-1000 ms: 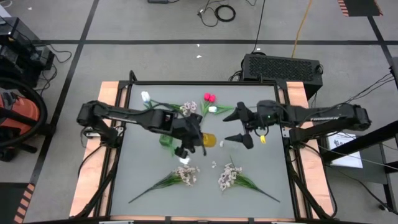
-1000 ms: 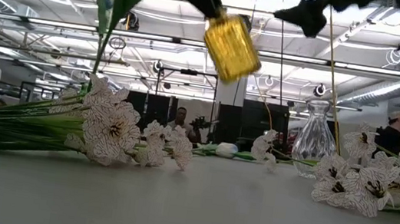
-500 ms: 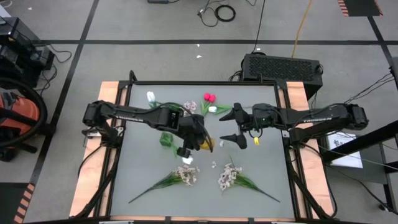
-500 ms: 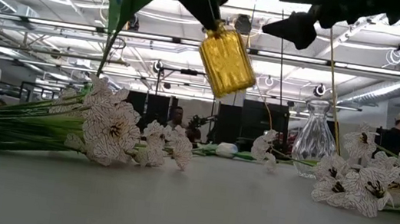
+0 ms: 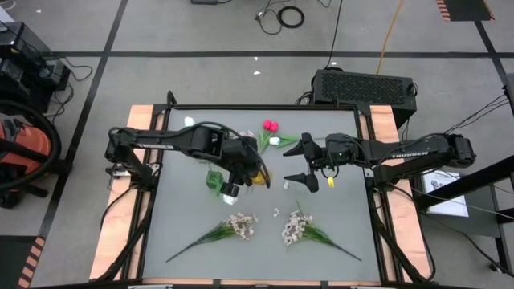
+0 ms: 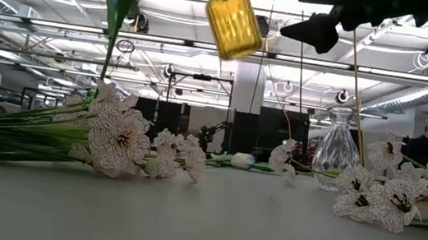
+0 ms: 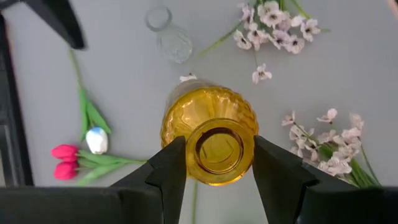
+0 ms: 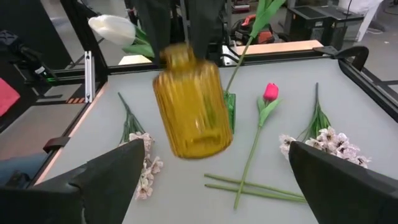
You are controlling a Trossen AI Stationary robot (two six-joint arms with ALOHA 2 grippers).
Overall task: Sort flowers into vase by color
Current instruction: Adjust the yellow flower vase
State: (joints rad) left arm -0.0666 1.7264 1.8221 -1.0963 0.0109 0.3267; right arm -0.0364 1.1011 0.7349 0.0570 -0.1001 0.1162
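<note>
Flowers (image 5: 239, 226) loose on table; empty yellow vase (image 7: 210, 142) in left tool (image 7: 214, 163); right tool (image 5: 299, 164) wide open.

1. Looks like a big robotics lab or workshop hall, not a home.
2. Ceiling (image 6: 210, 20) is open beams, pipes and strip lights.
3. Concrete floor (image 5: 201, 32) has black tape lines and loose cables (image 5: 283, 14).
4. Table (image 5: 177, 217) sits in a black frame, with an equipment box (image 5: 363, 85) behind.
5. People (image 6: 423, 139) stand around in the background.
</note>
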